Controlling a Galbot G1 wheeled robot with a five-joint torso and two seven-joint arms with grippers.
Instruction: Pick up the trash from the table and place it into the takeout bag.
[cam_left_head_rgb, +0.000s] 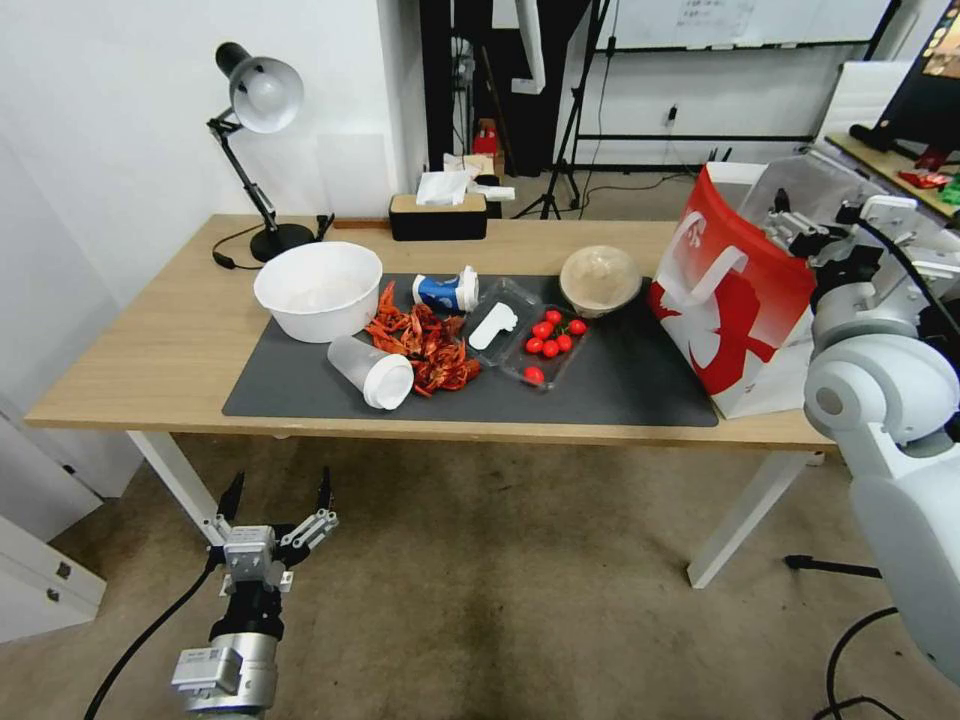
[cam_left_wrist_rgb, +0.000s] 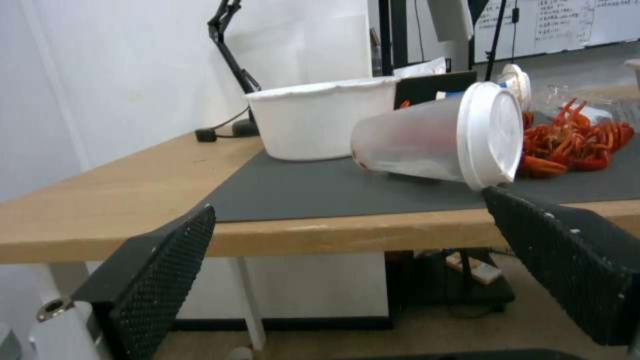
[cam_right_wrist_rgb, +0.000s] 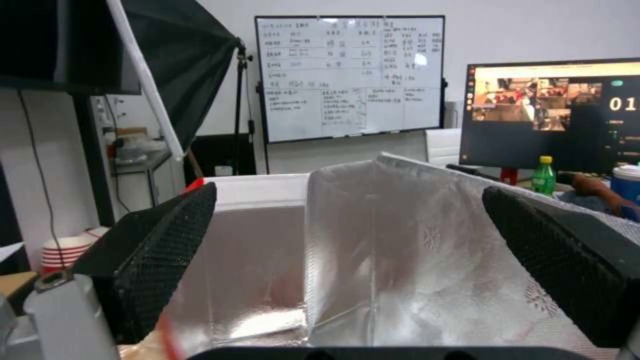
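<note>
On the table (cam_left_head_rgb: 150, 350), a translucent white-lidded cup (cam_left_head_rgb: 372, 370) (cam_left_wrist_rgb: 433, 142) lies on its side at the front of the dark mat (cam_left_head_rgb: 620, 390). A blue-white paper cup (cam_left_head_rgb: 447, 291) lies tipped behind it, and a tan lidded bowl (cam_left_head_rgb: 600, 280) stands farther right. The red-and-white takeout bag (cam_left_head_rgb: 735, 300) stands open at the table's right end. My left gripper (cam_left_head_rgb: 280, 490) (cam_left_wrist_rgb: 348, 201) is held open in front of the table's front edge, facing the lidded cup. My right gripper (cam_left_head_rgb: 797, 232) (cam_right_wrist_rgb: 348, 190) is open above the bag's mouth, over its silver foil lining (cam_right_wrist_rgb: 373, 260).
A large white bowl (cam_left_head_rgb: 318, 290) stands at the mat's left, with red crayfish shells (cam_left_head_rgb: 425, 345) and a clear tray of cherry tomatoes (cam_left_head_rgb: 530, 335) mid-mat. A desk lamp (cam_left_head_rgb: 262, 95) and tissue box (cam_left_head_rgb: 438, 215) line the back edge. Open floor lies before the table.
</note>
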